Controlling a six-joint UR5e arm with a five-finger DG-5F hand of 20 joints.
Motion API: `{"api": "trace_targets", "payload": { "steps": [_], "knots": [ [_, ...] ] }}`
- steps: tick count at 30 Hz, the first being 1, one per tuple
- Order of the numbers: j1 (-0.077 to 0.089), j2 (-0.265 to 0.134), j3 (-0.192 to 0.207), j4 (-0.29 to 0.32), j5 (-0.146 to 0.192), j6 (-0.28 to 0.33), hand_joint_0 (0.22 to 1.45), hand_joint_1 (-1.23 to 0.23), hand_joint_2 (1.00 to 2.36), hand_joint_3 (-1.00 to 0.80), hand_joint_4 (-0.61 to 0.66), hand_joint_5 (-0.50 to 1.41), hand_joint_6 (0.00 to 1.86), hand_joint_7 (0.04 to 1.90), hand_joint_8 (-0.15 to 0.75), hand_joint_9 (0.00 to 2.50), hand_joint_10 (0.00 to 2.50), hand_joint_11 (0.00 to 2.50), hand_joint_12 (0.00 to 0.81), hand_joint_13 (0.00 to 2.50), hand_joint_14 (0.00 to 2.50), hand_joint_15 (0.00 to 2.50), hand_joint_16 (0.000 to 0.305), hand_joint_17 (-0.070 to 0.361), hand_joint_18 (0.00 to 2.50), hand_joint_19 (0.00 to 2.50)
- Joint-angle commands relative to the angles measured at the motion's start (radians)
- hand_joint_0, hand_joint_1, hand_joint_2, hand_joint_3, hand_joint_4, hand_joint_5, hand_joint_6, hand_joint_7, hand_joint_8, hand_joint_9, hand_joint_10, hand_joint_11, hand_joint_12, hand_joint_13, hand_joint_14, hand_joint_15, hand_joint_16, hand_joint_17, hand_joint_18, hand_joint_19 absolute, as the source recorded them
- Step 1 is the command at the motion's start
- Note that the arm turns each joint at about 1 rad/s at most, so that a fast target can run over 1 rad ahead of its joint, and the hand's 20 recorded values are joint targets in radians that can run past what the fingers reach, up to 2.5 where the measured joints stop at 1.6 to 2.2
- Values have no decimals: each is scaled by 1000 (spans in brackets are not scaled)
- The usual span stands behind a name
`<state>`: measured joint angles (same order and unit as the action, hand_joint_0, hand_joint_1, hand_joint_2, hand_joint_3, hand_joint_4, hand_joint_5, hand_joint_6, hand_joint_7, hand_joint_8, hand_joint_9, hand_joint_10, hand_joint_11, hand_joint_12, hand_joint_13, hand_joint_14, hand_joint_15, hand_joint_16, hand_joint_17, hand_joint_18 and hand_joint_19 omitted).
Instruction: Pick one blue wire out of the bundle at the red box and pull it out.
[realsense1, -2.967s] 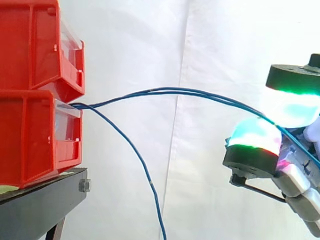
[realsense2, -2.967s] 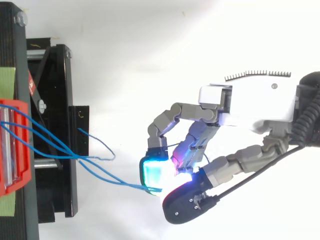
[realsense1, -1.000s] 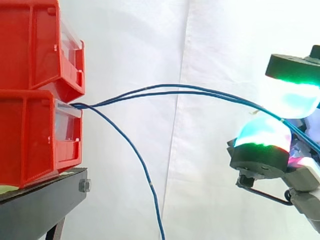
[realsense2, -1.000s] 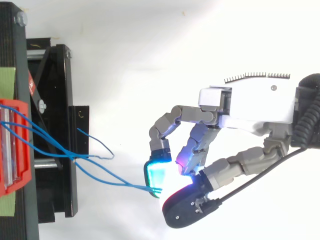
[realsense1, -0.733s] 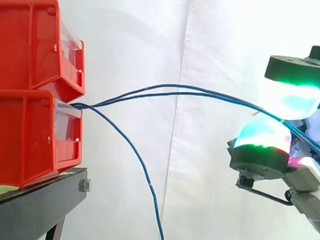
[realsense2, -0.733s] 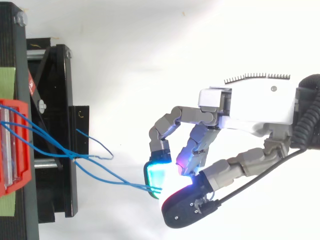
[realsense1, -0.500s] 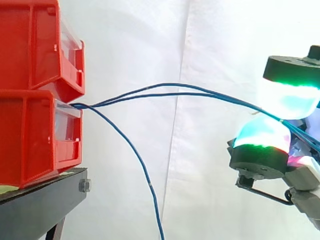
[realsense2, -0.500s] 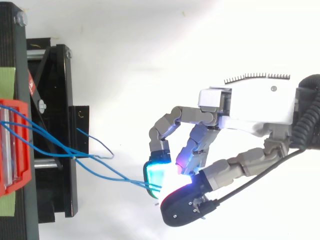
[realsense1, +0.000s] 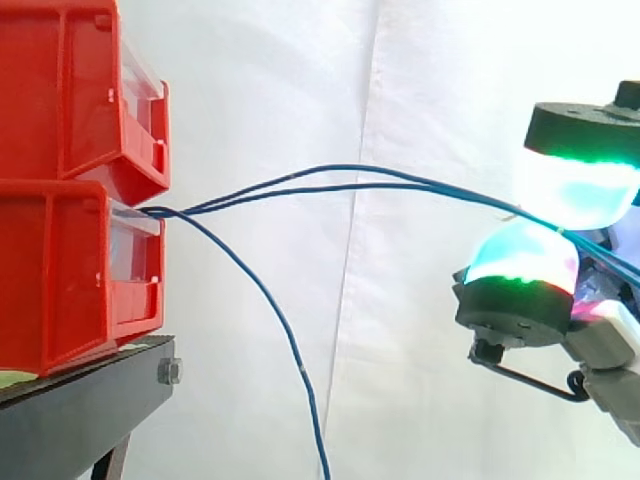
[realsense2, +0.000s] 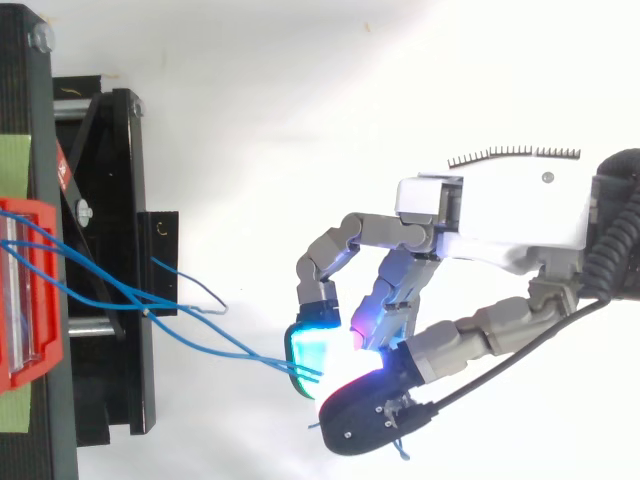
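We judge the grasp made and the pull unfinished: the hand (realsense2: 500, 215) has its fingers (realsense1: 520, 262) pinched on what look like two blue wires (realsense1: 340, 167), whose far ends sit in the lower red bin (realsense1: 60, 270).

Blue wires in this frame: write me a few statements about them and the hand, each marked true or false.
1. The hand pinches blue wires between its pads. True.
2. The hand touches the red bins. False: it stands well apart from them, and the pinched wires span the gap through the air.
3. Another blue wire hangs down from the bins, free of the hand. True.
4. The bins sit on a white table. False: they sit on a black stand.
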<state>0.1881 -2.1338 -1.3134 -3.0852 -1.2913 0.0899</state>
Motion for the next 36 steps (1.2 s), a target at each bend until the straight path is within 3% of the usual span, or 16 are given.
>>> {"api": "trace_targets", "payload": {
  "steps": [1,8,13,19,25,29,34,36],
  "knots": [
    [-4,11,-1,-6,1,-1,629,-858,1019,-75,61,-133,957,1090,363,1018,12,629,429,1030,20,576,56,126,965,524],
    [-6,31,-1,-33,1,-3,688,-895,1020,-172,60,-167,982,1053,345,963,15,669,407,1011,19,574,52,117,949,510],
    [-6,31,-1,-32,0,-1,607,-783,1019,-216,84,-144,951,1067,315,979,11,558,401,1004,20,559,52,118,938,552],
    [-6,31,0,-32,0,-1,653,-837,1020,-82,19,-131,954,1209,337,1002,12,567,418,1026,20,553,54,121,967,514],
    [-6,31,-1,-33,0,-1,728,-858,1018,-160,-11,-171,987,1116,328,940,14,583,405,997,20,541,52,116,951,500],
    [-6,31,-1,-33,0,-1,660,-842,1015,-294,60,-168,964,991,312,935,12,457,399,977,17,487,52,116,937,505],
    [-6,29,-1,-33,0,-1,741,-886,1015,-287,-49,-169,947,1198,306,893,12,422,398,964,18,465,51,115,939,472],
    [-6,31,-1,-33,0,-1,775,-893,1014,-276,-28,-181,965,1221,306,867,10,456,401,957,18,471,51,115,931,465]
  ]
}}
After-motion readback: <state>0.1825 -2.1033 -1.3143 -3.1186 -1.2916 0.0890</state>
